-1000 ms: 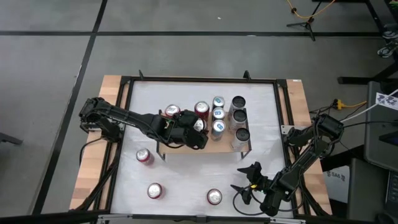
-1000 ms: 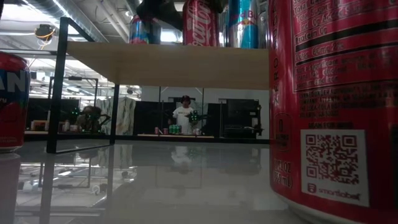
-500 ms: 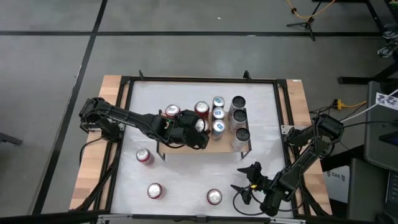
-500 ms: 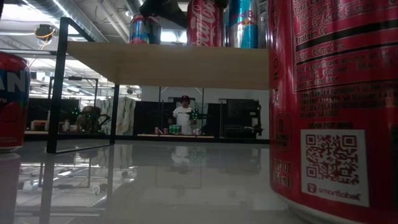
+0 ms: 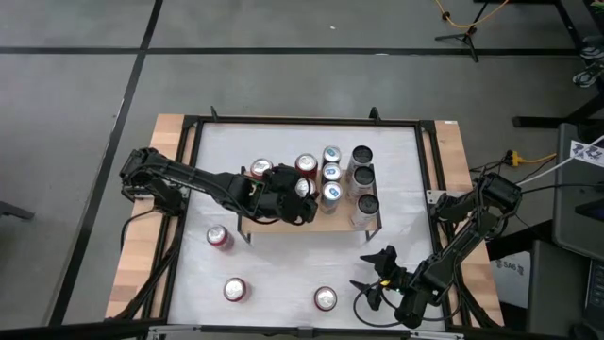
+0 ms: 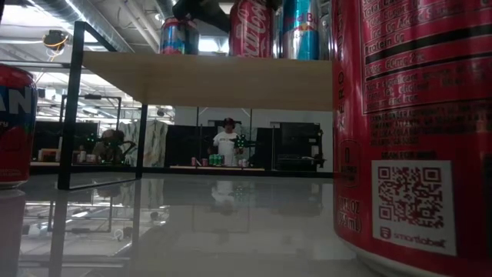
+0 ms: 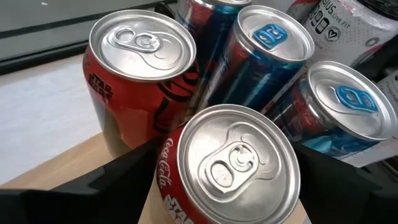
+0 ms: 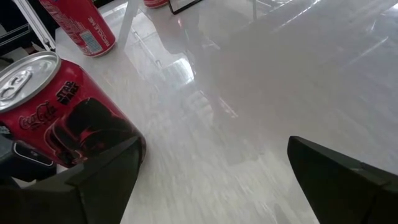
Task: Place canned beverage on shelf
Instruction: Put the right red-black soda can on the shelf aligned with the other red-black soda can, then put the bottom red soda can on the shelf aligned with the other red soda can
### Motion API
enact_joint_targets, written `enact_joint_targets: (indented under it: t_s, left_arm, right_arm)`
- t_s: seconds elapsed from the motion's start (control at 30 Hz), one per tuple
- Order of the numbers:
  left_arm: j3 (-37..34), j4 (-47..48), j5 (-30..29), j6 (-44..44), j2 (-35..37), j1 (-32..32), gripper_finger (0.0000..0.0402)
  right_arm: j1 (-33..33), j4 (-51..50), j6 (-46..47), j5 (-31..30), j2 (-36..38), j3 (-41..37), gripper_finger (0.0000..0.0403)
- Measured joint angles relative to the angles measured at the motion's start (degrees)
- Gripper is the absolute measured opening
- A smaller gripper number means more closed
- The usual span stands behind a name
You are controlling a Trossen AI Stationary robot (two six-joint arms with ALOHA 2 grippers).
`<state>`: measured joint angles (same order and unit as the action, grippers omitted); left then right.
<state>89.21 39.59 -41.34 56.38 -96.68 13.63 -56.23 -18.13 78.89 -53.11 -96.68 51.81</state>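
The shelf (image 5: 283, 225) is a low stand with a light wooden top board (image 6: 207, 81) near the table's middle. Several cans stand on it: three red ones (image 7: 140, 68), blue ones (image 7: 267, 56) and dark ones (image 5: 362, 176). My left gripper (image 5: 300, 196) reaches over the board from the table's left and is open around a red Coca-Cola can (image 7: 230, 168). My right gripper (image 8: 211, 180) waits open low at the table's near right, with nothing between its fingers. A red can (image 8: 56, 118) stands just beside one of its fingers. My left gripper has the red can between its two fingers, on opposite sides of the wall just under the top rim (image 7: 163, 171). The fingers (image 7: 124, 177) come from the table's left, slanting down. The can stands about upright, its base at the board's top (image 6: 247, 52), among the other cans.
Three red cans stand on the white tabletop: one left of the shelf (image 5: 219, 236) and two near the front edge (image 5: 234, 289) (image 5: 325, 299). The shelf's black legs (image 6: 73, 108) stand on the tabletop. Wooden strips border the table (image 5: 142, 255). A person stands far off in the room (image 6: 227, 142).
My left gripper has turned a little at the wrist while staying in place over the shelf. The red can between its fingers has rocked slightly on the board and stays where it was.
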Motion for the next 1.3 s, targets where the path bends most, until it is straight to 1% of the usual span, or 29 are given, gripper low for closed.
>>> enact_joint_targets:
  t_s: [0.23,0.43,0.63,0.9,1.0,1.1,1.3]
  left_arm:
    - [0.0,-1.5,0.2,-0.4,0.0,0.0,0.0343]
    - [0.0,-6.6,0.4,-5.5,0.8,0.4,0.0343]
    - [0.1,-10.7,0.3,-8.5,2.0,0.7,0.0343]
    - [0.1,-11.3,-0.1,-9.1,4.3,1.2,0.0343]
    - [0.1,-12.0,0.8,-9.1,4.9,2.4,0.0343]
    - [0.1,-13.2,2.2,-11.5,5.0,4.5,0.0343]
    - [0.1,-14.0,6.1,-12.1,5.2,10.6,0.0343]
  right_arm:
    - [0.0,0.0,0.0,0.0,0.0,0.0,0.0392]
    - [0.0,0.0,0.0,0.0,0.0,0.0,0.0392]
    - [0.0,0.0,0.0,0.0,0.0,0.0,0.0392]
    - [0.0,0.1,0.0,0.0,0.0,0.0,0.0392]
    - [0.0,0.0,0.0,0.0,0.0,0.0,0.0392]
    - [0.0,0.1,0.0,0.0,0.0,0.0,0.0392]
    - [0.0,0.2,0.0,0.2,0.0,0.0,0.0392]
